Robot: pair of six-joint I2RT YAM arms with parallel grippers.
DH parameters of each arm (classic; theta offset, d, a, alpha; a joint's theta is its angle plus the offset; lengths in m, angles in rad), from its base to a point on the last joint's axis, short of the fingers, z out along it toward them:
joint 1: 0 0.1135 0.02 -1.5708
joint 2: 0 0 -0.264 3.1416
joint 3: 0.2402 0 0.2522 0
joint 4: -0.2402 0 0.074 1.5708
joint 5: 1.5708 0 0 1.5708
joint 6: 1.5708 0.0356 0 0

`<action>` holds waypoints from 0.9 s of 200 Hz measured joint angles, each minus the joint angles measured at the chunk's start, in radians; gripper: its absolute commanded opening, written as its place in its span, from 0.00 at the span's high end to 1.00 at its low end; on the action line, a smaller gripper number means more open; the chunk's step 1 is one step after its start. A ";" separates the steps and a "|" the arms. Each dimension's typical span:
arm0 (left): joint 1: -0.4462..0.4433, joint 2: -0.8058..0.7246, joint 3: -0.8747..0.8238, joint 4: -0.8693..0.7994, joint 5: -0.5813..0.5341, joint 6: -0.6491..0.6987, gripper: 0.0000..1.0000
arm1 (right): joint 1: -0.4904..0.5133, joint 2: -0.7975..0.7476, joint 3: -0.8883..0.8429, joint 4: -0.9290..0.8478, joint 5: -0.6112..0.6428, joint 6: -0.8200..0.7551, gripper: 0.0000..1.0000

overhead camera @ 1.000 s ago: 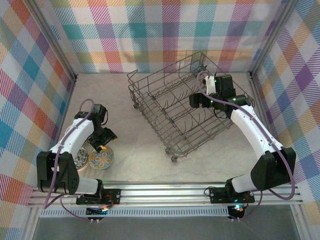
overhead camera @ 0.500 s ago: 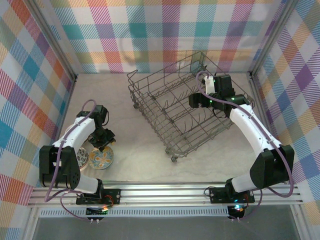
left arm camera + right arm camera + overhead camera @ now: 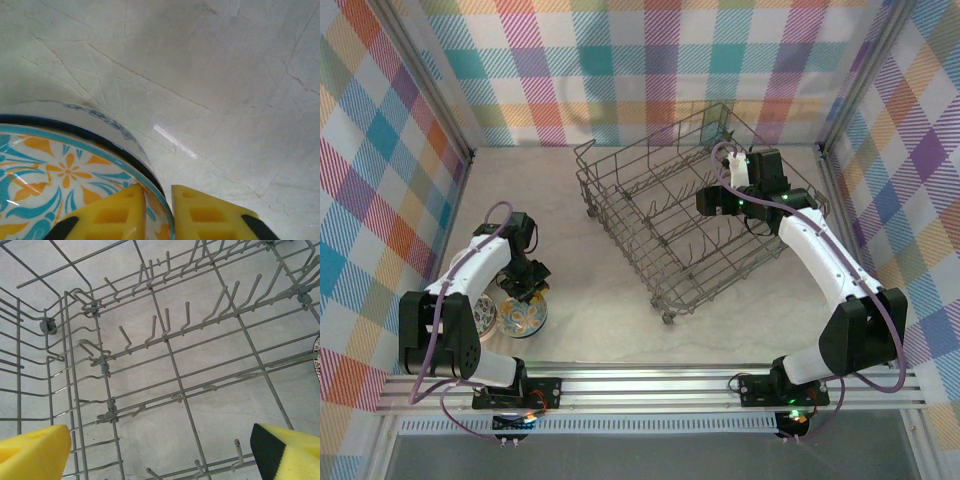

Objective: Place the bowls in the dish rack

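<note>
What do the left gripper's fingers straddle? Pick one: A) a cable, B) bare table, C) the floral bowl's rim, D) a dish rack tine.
C: the left gripper has one yellow finger on each side of the floral bowl, pinching its dark-edged rim.

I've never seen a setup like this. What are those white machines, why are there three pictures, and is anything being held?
Those are two robot arms bolted at the near edge of a table. The wide picture comes from a fixed camera above and behind them, so the left arm is on the left and the right arm on the right. The other two pictures come from a small camera on each wrist, looking out past that arm's yellow jaws.

On the table stand a grey wire dish rack and, by the left arm, a floral bowl next to another bowl. The left jaws are pinched on the floral bowl's rim. The right jaws hang wide open over the rack and hold nothing.
</note>
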 measured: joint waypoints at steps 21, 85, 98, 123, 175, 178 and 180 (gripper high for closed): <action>0.000 -0.009 0.000 -0.004 0.003 0.000 0.86 | 0.000 0.000 0.000 0.005 -0.004 0.010 0.07; 0.000 -0.032 0.000 -0.019 0.027 -0.003 0.95 | 0.000 0.000 -0.006 0.015 -0.008 0.015 0.07; 0.000 -0.037 0.000 -0.020 0.029 -0.003 0.95 | 0.000 0.000 -0.010 0.017 -0.008 0.017 0.07; 0.000 -0.050 0.009 -0.025 0.037 -0.004 0.98 | 0.000 0.000 -0.013 0.019 -0.011 0.018 0.07; 0.000 -0.062 0.058 -0.021 0.047 -0.005 1.00 | 0.000 0.000 -0.013 0.027 -0.030 0.018 0.07; 0.000 -0.062 0.062 -0.021 0.048 -0.005 1.00 | 0.000 0.000 -0.013 0.028 -0.031 0.018 0.07; 0.000 -0.062 0.064 -0.021 0.048 -0.005 1.00 | 0.000 0.000 -0.013 0.029 -0.032 0.018 0.07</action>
